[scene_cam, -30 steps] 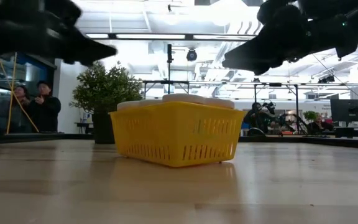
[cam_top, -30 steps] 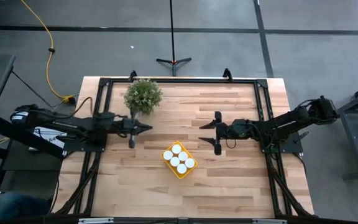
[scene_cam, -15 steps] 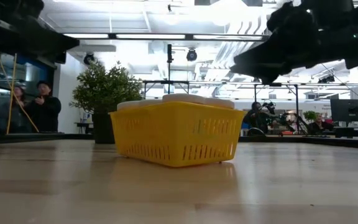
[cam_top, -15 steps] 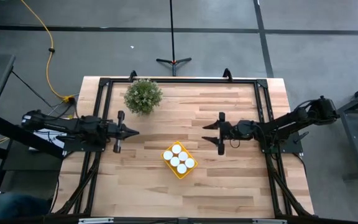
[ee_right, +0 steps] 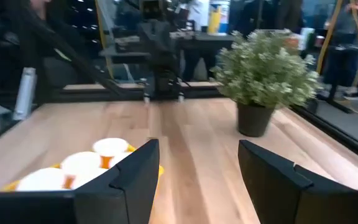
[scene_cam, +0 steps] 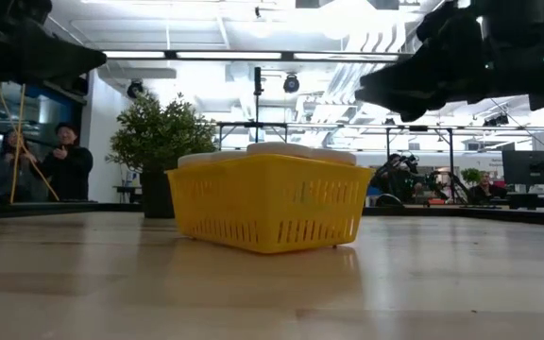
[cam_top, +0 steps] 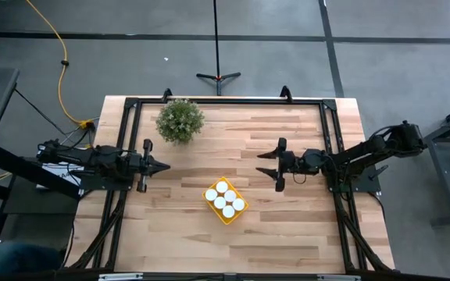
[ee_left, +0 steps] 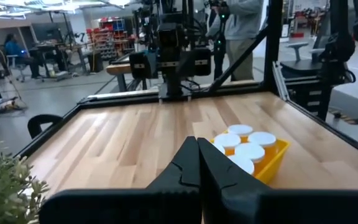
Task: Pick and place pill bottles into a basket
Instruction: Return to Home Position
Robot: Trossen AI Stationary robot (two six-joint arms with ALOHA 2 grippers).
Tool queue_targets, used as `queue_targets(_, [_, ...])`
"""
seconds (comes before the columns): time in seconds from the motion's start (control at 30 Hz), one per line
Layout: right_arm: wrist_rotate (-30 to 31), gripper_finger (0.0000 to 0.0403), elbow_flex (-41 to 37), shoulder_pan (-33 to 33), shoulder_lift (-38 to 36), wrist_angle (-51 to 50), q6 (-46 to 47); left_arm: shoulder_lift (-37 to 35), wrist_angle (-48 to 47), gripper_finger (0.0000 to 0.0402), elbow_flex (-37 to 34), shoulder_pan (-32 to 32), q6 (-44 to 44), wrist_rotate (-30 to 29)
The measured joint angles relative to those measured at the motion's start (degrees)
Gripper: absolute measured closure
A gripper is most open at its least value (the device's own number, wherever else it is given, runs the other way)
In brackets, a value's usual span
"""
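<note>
The yellow basket (cam_top: 225, 211) stands on the table near the middle, slightly toward the near edge, with several white-capped orange pill bottles (cam_top: 223, 198) upright inside it. It also shows in the low view (scene_cam: 267, 203) and the left wrist view (ee_left: 272, 163). My left gripper (cam_top: 167, 165) is shut and empty, above the table left of the basket. My right gripper (cam_top: 259, 163) is open and empty, above the table right of and beyond the basket. In the right wrist view the bottles' caps (ee_right: 82, 163) show past the open fingers.
A round green potted plant (cam_top: 180, 120) stands at the table's far left, beyond my left gripper. A black frame (cam_top: 225, 101) runs along the table's edges. Bare wood lies around the basket. People stand in the room beyond the table (scene_cam: 64, 161).
My left gripper has drawn back toward the table's left edge, away from the basket. My right gripper has drawn back toward the table's right edge. The basket and bottles have stayed in place.
</note>
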Motion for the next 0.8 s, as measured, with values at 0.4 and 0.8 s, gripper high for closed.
queue_targets(0.4, [-0.82, 0.0389, 0.07, -6.87, -6.13, -5.84, -3.26, 0.02, -3.99, 0.0379, 0.00, 0.02, -1.96, -2.36])
queue_targets(0.8, [6.93, 0.0401, -0.51, 0.74, -35.48, -35.71, -7.11, 0.04, -5.64, 0.0379, 0.00, 0.02, -3.46, -3.46])
